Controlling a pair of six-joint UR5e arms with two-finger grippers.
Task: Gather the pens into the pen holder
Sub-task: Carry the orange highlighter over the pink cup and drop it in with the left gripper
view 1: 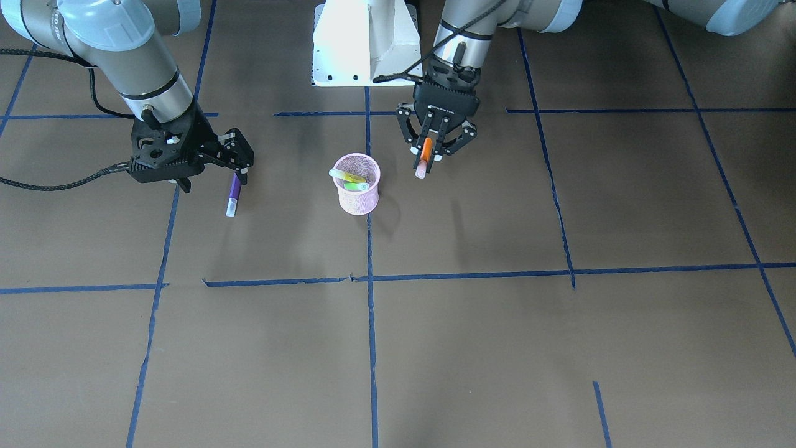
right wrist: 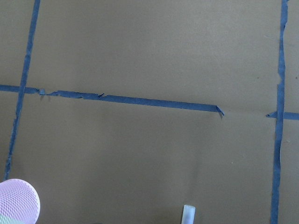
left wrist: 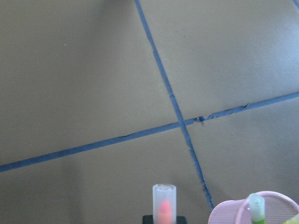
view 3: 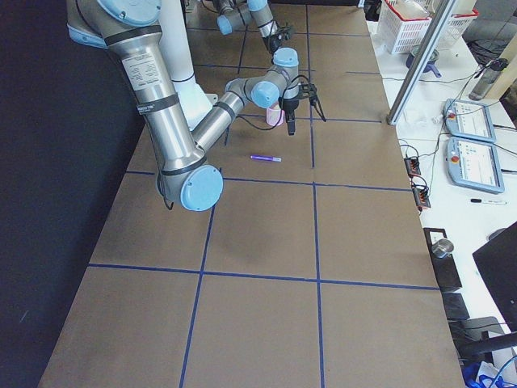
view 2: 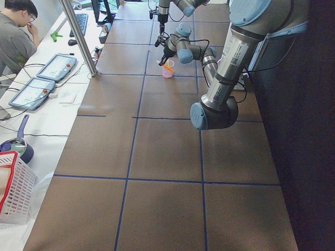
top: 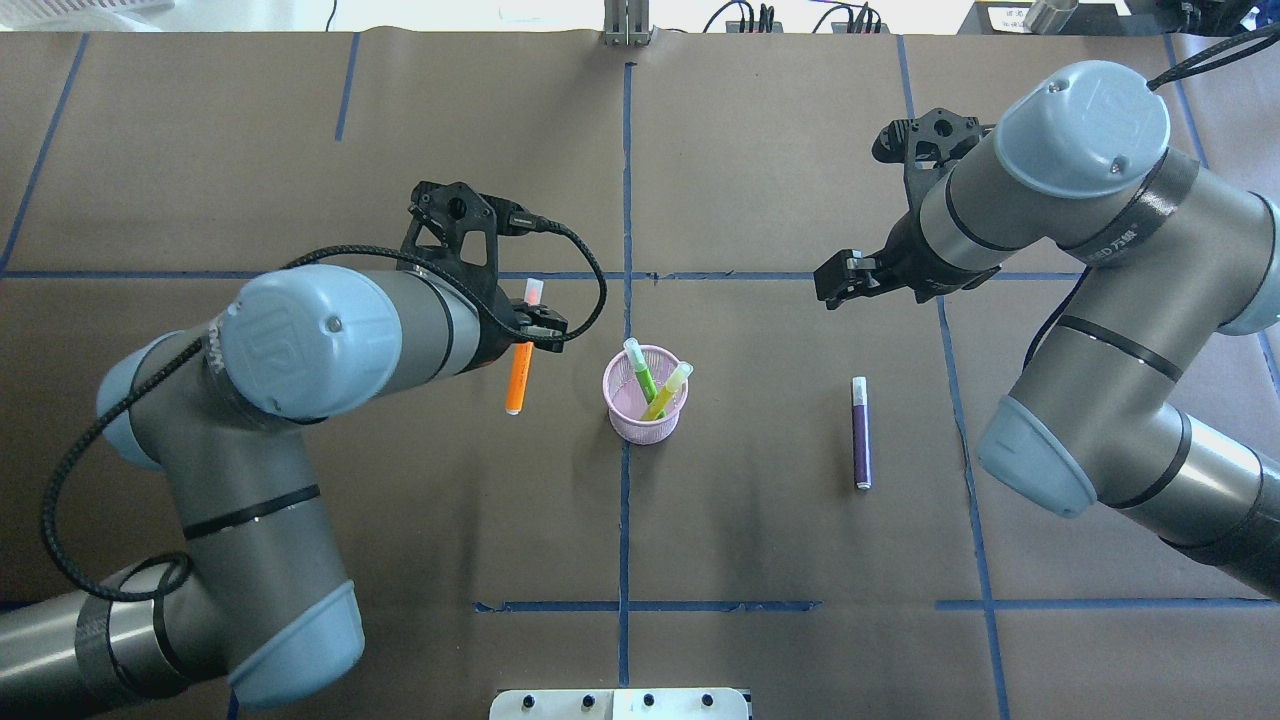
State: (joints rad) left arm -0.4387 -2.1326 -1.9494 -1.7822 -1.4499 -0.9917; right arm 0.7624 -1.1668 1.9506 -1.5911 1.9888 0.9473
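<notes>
My left gripper point(view 1: 428, 154) point(top: 535, 325) is shut on the orange pen point(view 1: 425, 151) point(top: 518, 375) and holds it above the table, just beside the pink mesh pen holder point(view 1: 357, 200) point(top: 645, 428). A green pen and a yellow pen lean inside the holder. The purple pen point(view 1: 233, 194) point(top: 860, 432) lies flat on the table, on the holder's other side. My right gripper point(view 1: 239, 169) point(top: 842, 282) hovers open over that pen's capped end. The left wrist view shows the orange pen's cap point(left wrist: 164, 203) and the holder's rim point(left wrist: 233, 212). The purple pen's cap point(right wrist: 188, 214) is at the bottom of the right wrist view.
The table point(top: 760, 160) is brown with a grid of blue tape lines. The robot's white base point(view 1: 367, 43) stands at the far edge behind the holder. A person sits at a side bench point(view 2: 18, 42) with tablets, off the work area.
</notes>
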